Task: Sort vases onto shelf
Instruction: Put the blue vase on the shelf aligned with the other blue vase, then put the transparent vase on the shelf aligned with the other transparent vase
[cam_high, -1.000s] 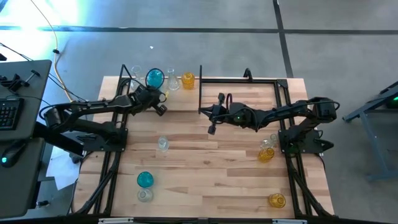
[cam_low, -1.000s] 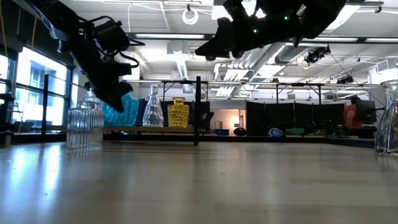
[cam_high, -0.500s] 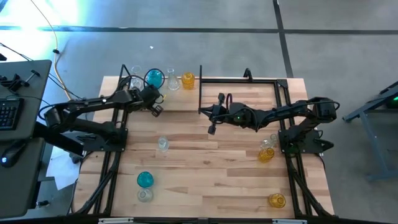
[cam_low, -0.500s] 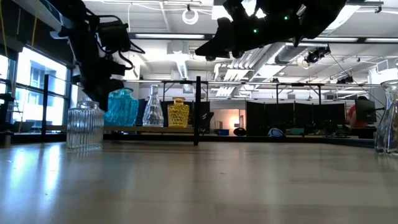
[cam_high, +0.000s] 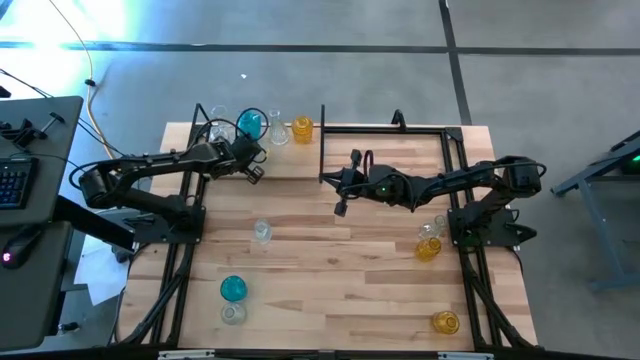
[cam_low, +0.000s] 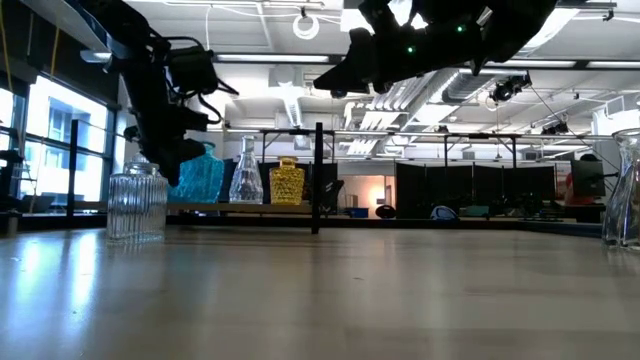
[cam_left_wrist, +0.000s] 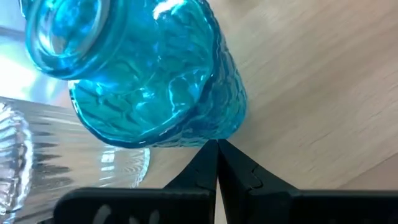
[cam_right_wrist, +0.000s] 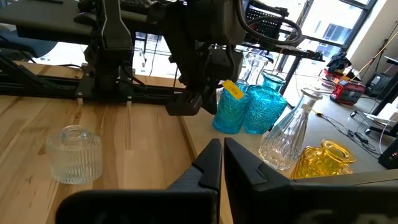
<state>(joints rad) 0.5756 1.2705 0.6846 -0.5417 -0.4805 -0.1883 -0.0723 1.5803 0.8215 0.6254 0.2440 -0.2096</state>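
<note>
You are easing the left tool (cam_left_wrist: 216, 163), fingers together and empty, off the teal vase (cam_left_wrist: 155, 71) on the shelf (cam_high: 290, 160) near the table's far edge (clear vase (cam_left_wrist: 37, 155) just beside), while the right tool (cam_right_wrist: 222, 158), likewise pinched empty, is hovering mid-table.

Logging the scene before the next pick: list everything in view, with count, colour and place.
Table: one, light wood.
Shelf: one, light wood with black frame, table's far left.
Shelf vases: four seen from above, in a row: clear, teal, clear, amber.
Left table vases: three: clear, teal, clear.
Right table vases: three: clear, amber, amber.
Left gripper: shut, empty, by the shelf's teal vase.
Right gripper: shut, empty, mid-table.
</note>
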